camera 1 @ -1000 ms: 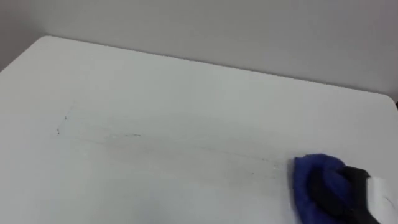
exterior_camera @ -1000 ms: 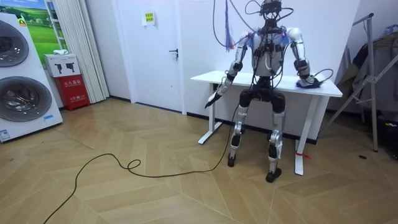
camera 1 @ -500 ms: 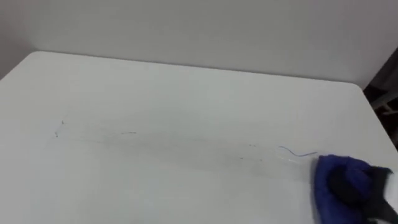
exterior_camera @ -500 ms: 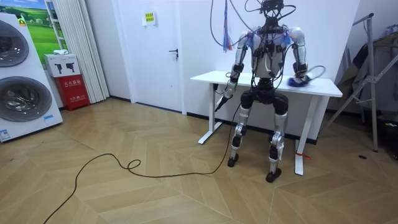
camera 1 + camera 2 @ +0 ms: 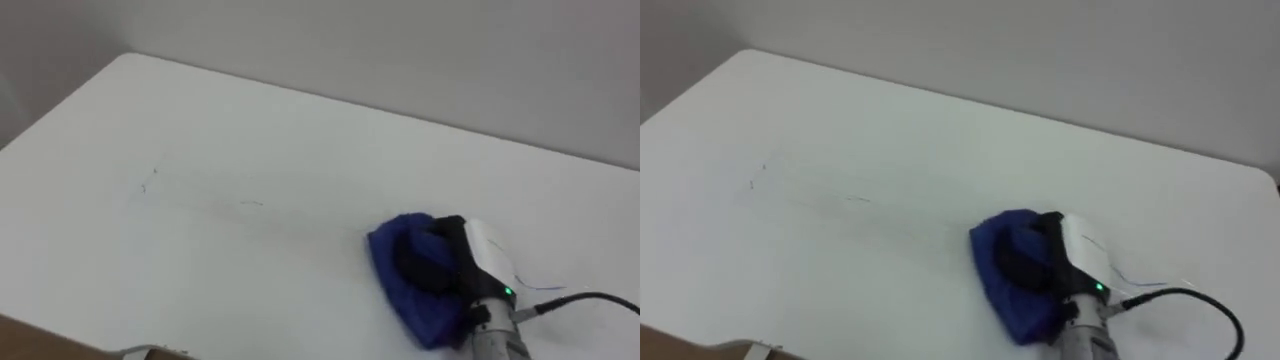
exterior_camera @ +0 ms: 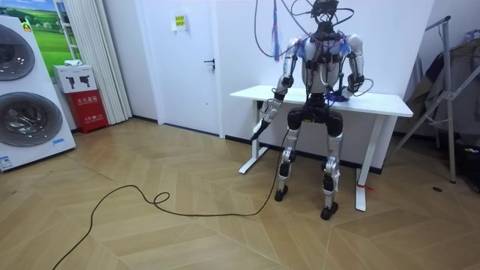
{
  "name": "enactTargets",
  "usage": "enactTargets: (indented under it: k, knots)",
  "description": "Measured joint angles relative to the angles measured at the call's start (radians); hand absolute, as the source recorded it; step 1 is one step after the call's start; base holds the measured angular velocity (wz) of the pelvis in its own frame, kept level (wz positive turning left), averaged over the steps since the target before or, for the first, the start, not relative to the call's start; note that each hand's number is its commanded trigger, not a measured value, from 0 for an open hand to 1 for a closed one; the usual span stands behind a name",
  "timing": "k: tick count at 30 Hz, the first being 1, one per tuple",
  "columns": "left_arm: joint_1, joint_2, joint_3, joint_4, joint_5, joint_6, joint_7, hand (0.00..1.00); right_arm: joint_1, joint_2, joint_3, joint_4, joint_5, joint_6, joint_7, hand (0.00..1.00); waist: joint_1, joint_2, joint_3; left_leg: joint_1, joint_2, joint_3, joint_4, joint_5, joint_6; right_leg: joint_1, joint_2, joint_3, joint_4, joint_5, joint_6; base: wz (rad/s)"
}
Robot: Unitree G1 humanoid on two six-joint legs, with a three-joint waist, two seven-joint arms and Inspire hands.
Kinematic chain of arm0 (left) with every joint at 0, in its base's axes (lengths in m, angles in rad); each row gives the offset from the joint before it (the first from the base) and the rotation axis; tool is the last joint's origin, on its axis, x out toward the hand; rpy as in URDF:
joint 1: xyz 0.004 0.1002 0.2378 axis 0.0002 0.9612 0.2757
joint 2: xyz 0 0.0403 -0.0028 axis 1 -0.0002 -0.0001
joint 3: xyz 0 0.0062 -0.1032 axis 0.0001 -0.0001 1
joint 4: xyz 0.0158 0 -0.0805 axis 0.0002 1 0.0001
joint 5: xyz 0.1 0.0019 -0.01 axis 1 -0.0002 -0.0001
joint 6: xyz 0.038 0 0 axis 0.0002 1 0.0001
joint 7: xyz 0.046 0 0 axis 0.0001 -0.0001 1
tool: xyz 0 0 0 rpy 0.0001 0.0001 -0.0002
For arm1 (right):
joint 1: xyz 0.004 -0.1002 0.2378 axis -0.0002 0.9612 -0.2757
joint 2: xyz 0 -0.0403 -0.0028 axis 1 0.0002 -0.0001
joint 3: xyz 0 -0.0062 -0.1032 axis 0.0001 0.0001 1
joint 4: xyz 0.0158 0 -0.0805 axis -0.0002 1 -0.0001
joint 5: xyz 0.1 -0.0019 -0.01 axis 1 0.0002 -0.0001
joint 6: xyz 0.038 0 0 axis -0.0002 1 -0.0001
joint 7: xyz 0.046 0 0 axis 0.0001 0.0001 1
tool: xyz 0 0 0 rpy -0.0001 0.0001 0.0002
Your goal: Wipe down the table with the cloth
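Observation:
A bunched blue cloth (image 5: 398, 285) lies on the white table (image 5: 250, 130), right of its middle. My right hand (image 5: 438, 262) comes in from the lower right and holds the cloth, its dark fingers shut and wrapped in the folds. Faint pen marks (image 5: 146, 184) show on the left part of the tabletop, and a thin blue line (image 5: 541, 287) lies just right of the hand. In the room view I stand at the table (image 6: 390, 105) with my left hand (image 6: 259, 127) hanging below its edge on the room view's left, fingers straight.
A grey wall runs behind the table's far edge (image 5: 400, 112). The near left corner of the table (image 5: 60, 335) shows brown floor below it. In the room view a door (image 6: 191, 60) and washing machines (image 6: 26, 97) stand well off to the left.
My right hand has slid the blue cloth leftwards from the table's right end towards its middle. The head camera has shifted too. The left arm still hangs down.

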Motion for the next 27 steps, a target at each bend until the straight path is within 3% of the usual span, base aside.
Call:
enactTargets:
  k: [2, 6, 8, 10, 12, 15, 19, 21, 22, 24, 26, 27]
  knots:
    - [-0.024, 0.006, 0.002, -0.019, 0.007, -0.008, 0.0, 0.0, -0.017, -0.028, -0.031, 0.044, 0.027, 0.0, -0.003, 1.0, -0.001, 0.005, -0.0014, -0.003, -0.002, -0.004, 0.008, 0.001, 0.003, 0.006, -0.001, -0.002, 0.002, 0.006, -0.007, 0.09]
    - [-0.05, -0.003, -0.057, -0.037, 0.006, -0.009, 0.007, 0.0, -0.073, -0.027, -0.018, 0.06, 0.039, 0.034, 0.031, 1.0, 0.005, 0.012, -0.0029, -0.006, -0.001, -0.005, 0.02, 0.001, 0.003, 0.0, -0.006, -0.007, 0.019, 0.003, -0.011, -0.01]
    - [-0.08, -0.015, -0.097, -0.035, 0.006, 0.006, 0.007, 0.0, -0.123, -0.009, 0.008, 0.039, 0.026, 0.117, 0.057, 1.0, 0.027, 0.013, -0.0031, -0.014, 0.004, 0.003, 0.011, 0.003, -0.006, -0.027, 0.0, 0.012, 0.02, 0.001, -0.004, -0.26]
    - [-0.095, -0.021, -0.112, -0.036, 0.007, 0.007, 0.007, 0.0, -0.173, -0.006, 0.041, 0.017, -0.002, 0.181, 0.097, 1.0, 0.06, 0.014, -0.0028, -0.02, 0.009, 0.003, 0.006, 0.008, -0.008, -0.051, 0.011, 0.037, 0.02, 0.014, -0.011, -0.29]
    - [-0.102, -0.021, -0.125, -0.037, 0.006, 0.007, 0.006, 0.0, -0.228, -0.001, 0.084, 0.008, -0.015, 0.21, 0.147, 1.0, 0.066, 0.013, -0.0018, -0.03, 0.016, 0.002, 0.004, 0.016, -0.01, -0.065, 0.016, 0.038, 0.031, 0.02, -0.021, -0.04]
    - [-0.096, -0.021, -0.126, -0.037, 0.007, 0.006, 0.002, 0.0, -0.296, 0.01, 0.119, 0.065, -0.016, 0.182, 0.178, 1.0, 0.088, 0.014, 0.003, -0.036, 0.018, -0.002, 0.004, 0.016, -0.012, -0.072, 0.02, 0.043, 0.032, 0.021, -0.025, 0.02]
    - [-0.026, -0.003, -0.096, -0.038, -0.001, 0.009, -0.023, 0.0, -0.324, -0.004, 0.052, 0.18, 0.026, 0.102, 0.158, 1.0, 0.07, 0.006, 0.0054, -0.041, 0.011, -0.026, -0.001, 0.016, -0.012, -0.057, 0.02, 0.015, 0.018, 0.012, -0.017, 0.19]
    - [-0.006, 0.001, -0.056, -0.037, 0.0, 0.01, -0.032, 0.0, -0.297, -0.029, -0.013, 0.222, 0.032, 0.059, 0.141, 1.0, 0.053, 0.0, 0.0045, -0.046, 0.003, -0.047, 0.007, 0.02, -0.007, -0.045, 0.014, -0.016, 0.012, 0.003, -0.014, 0.47]
    - [0.005, 0.009, -0.022, -0.037, 0.007, 0.008, -0.04, 0.0, -0.274, -0.043, -0.078, 0.247, 0.034, 0.034, 0.128, 1.0, 0.039, -0.008, 0.0003, -0.053, -0.003, -0.062, 0.01, 0.02, -0.006, -0.042, 0.011, -0.034, 0.014, -0.003, -0.012, 0.36]
    - [0.032, 0.031, 0.019, -0.037, 0.008, 0.009, -0.048, 0.0, -0.253, -0.074, -0.17, 0.284, 0.045, 0.02, 0.117, 1.0, 0.02, -0.018, -0.0015, -0.059, -0.006, -0.072, 0.009, 0.02, -0.007, -0.042, 0.01, -0.047, 0.013, -0.005, -0.012, 0.21]
    - [0.044, 0.059, 0.068, -0.037, 0.009, 0.008, -0.05, 0.0, -0.229, -0.15, -0.252, 0.369, 0.096, 0.018, 0.101, 1.0, 0.007, -0.027, -0.009, -0.059, -0.007, -0.073, 0.008, 0.019, -0.006, -0.036, 0.01, -0.05, 0.013, 0.0, -0.02, 0.05]
    - [0.045, 0.063, 0.078, -0.037, 0.01, 0.008, -0.05, 0.0, -0.225, -0.168, -0.273, 0.394, 0.103, 0.018, 0.1, 1.0, 0.004, -0.027, -0.0094, -0.058, -0.008, -0.073, 0.006, 0.018, -0.005, -0.033, 0.01, -0.051, 0.013, 0.0, -0.02, 0.05]
